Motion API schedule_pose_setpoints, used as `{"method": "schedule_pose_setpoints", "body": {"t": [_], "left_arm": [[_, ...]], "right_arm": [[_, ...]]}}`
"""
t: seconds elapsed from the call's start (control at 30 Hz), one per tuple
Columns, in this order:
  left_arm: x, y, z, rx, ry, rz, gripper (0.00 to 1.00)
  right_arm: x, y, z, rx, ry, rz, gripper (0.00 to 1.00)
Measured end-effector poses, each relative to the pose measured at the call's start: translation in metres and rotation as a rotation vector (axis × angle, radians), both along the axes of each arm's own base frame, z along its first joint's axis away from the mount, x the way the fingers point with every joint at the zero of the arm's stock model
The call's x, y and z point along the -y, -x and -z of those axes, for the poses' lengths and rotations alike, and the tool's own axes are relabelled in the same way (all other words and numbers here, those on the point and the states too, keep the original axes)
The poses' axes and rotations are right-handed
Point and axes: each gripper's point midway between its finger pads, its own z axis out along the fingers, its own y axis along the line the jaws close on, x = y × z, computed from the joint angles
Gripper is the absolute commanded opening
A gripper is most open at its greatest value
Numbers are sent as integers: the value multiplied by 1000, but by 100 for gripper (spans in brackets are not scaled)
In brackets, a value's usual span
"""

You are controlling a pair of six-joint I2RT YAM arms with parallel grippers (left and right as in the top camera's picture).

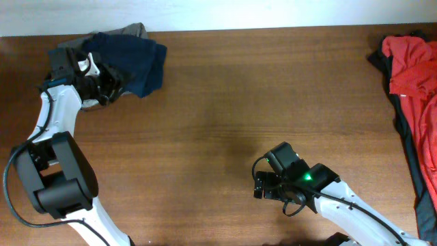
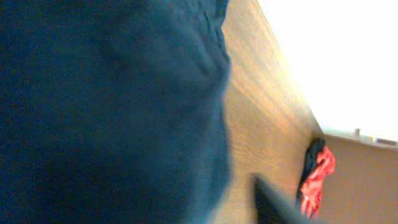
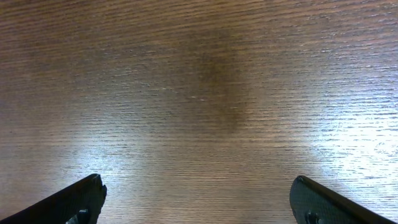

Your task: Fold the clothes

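Observation:
A dark navy blue garment (image 1: 140, 61) lies bunched at the table's far left, on top of an olive-grey garment (image 1: 130, 31). My left gripper (image 1: 109, 85) is at the navy garment's left edge. In the left wrist view the navy fabric (image 2: 106, 112) fills most of the frame. Only one finger (image 2: 273, 205) shows, with bare table between it and the cloth, so the jaws look open. A bright red garment (image 1: 410, 61) lies at the far right, and also shows in the left wrist view (image 2: 317, 177). My right gripper (image 3: 199, 199) is open and empty over bare wood.
A dark garment (image 1: 416, 150) runs along the right edge under the red one. The wooden table (image 1: 246, 102) shows between the two piles. A white wall borders the table's far edge.

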Motion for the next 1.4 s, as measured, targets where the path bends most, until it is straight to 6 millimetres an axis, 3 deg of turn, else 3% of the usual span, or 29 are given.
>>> {"method": "schedule_pose_setpoints", "body": {"t": [0.07, 0.27, 0.5, 0.67, 0.77, 0.83, 1.13, 1.27, 1.4], "left_arm": [[5, 2, 0, -7, 15, 14, 92], [24, 8, -8, 26, 81, 101, 93], [31, 20, -17, 21, 97, 139, 99], [31, 40, -53, 2, 58, 101, 99], [28, 45, -76, 39, 22, 78, 99], [24, 45, -81, 49, -10, 59, 99], [-33, 16, -80, 151, -313, -76, 90], [-78, 15, -80, 166, -451, -143, 89], [-136, 19, -88, 211, -608, -195, 89]], "right_arm": [[0, 0, 0, 1, 0, -2, 99], [0, 0, 0, 2, -1, -3, 99], [0, -1, 0, 3, -1, -3, 99], [-1, -2, -1, 9, -5, -3, 99], [-2, -4, -1, 16, -9, -3, 99], [-2, -4, -1, 17, -10, -3, 99], [-1, -2, -1, 10, -5, -3, 99], [-1, -2, 0, 9, -5, -3, 99], [-1, -2, -1, 10, -5, -5, 99]]}}
